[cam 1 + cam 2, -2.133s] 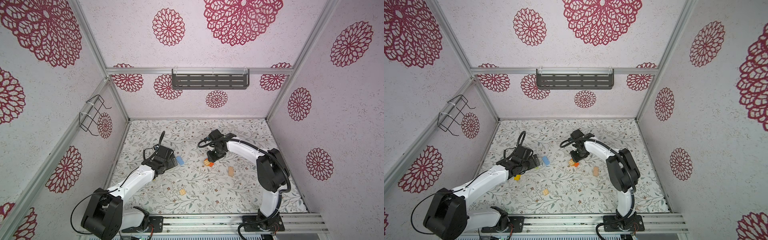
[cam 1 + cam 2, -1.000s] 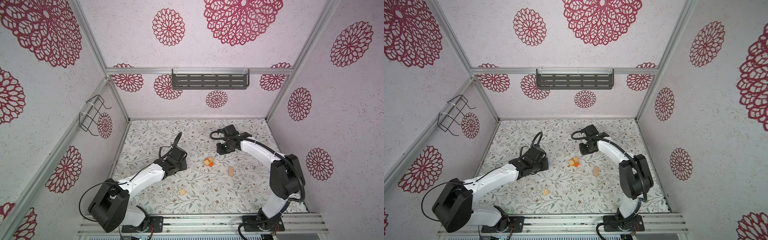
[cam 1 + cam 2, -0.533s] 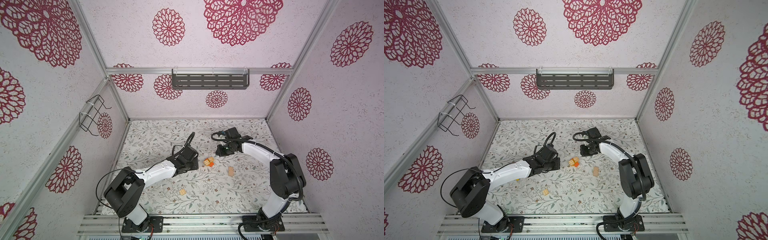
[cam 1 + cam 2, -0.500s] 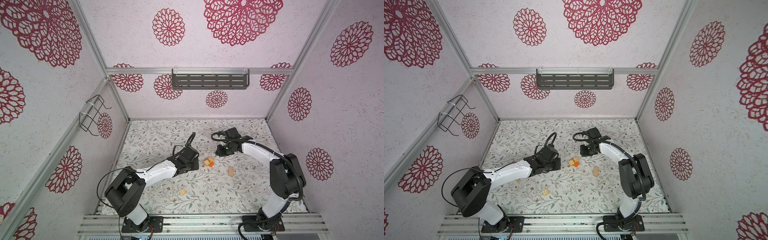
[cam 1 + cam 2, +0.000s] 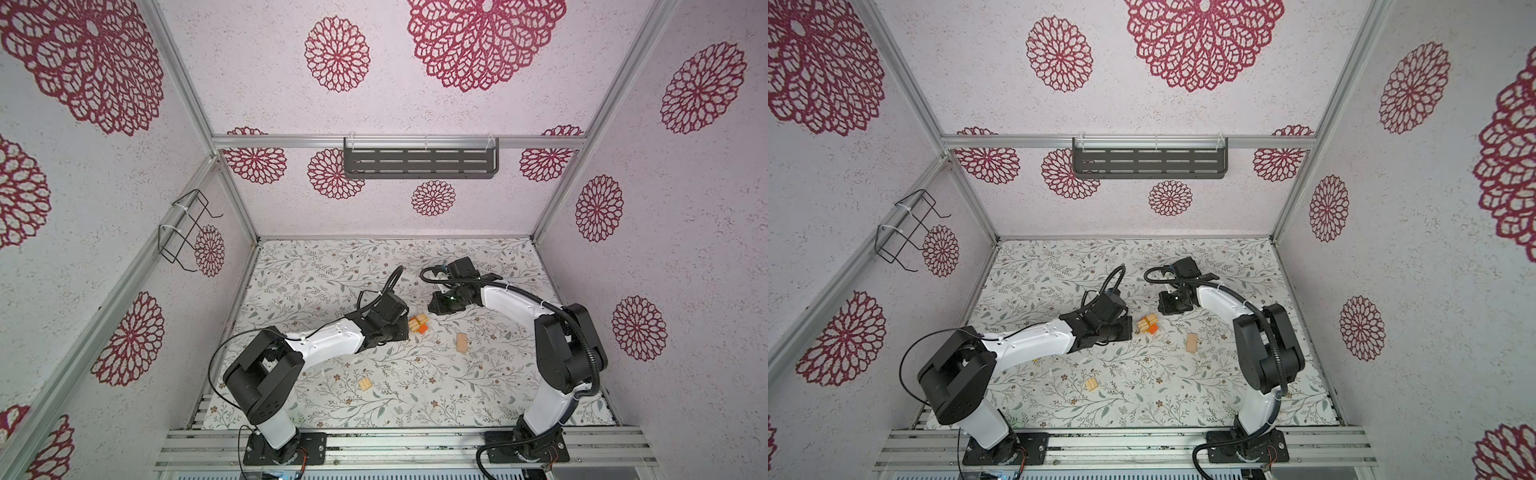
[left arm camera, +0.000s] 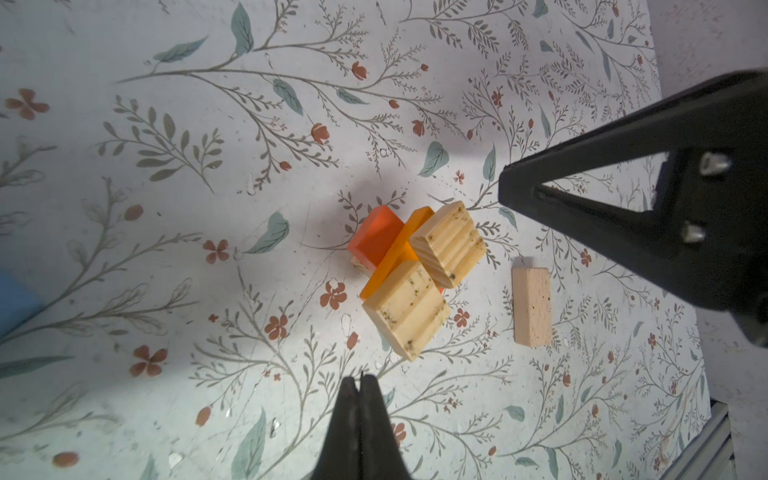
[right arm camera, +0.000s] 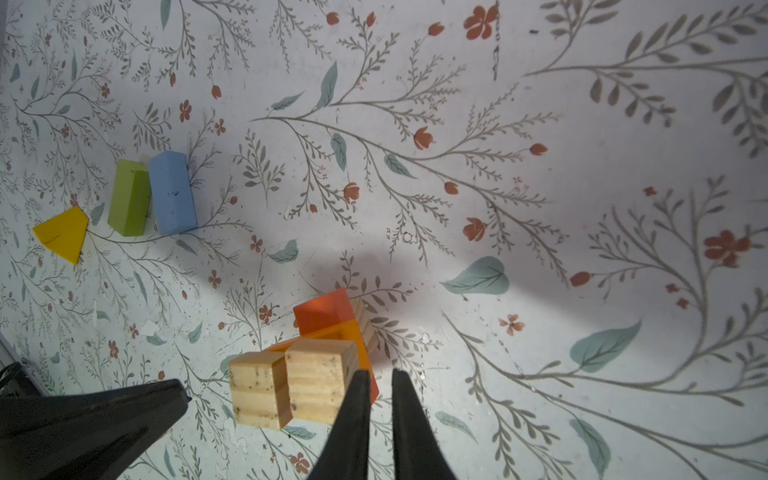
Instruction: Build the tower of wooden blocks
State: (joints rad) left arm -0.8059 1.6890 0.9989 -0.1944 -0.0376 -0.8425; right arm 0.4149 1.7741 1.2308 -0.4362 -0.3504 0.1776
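Observation:
The wood block tower (image 5: 417,324) (image 5: 1149,324) is a low stack in the middle of the floral mat. In the left wrist view two grooved tan blocks (image 6: 449,245) lie on an orange block (image 6: 395,253) over a red-orange block (image 6: 376,237). My left gripper (image 6: 359,380) (image 5: 404,330) is shut and empty, just left of the stack. My right gripper (image 7: 378,374) (image 5: 432,309) has its fingers almost together with nothing between them, just behind the stack. Blue (image 7: 172,191), green (image 7: 129,203) and yellow (image 7: 62,235) wood blocks lie loose in the right wrist view, hidden under my left arm in both top views.
A plain tan block (image 5: 461,343) (image 6: 532,305) lies right of the tower. A grooved tan block (image 5: 365,384) (image 5: 1091,384) sits nearer the front rail. A dark shelf (image 5: 419,162) hangs on the back wall and a wire rack (image 5: 187,228) on the left wall.
My left arm has swung right across the mat until its shut gripper sits beside the tower. My right gripper has pulled back off the stack and stays just behind it.

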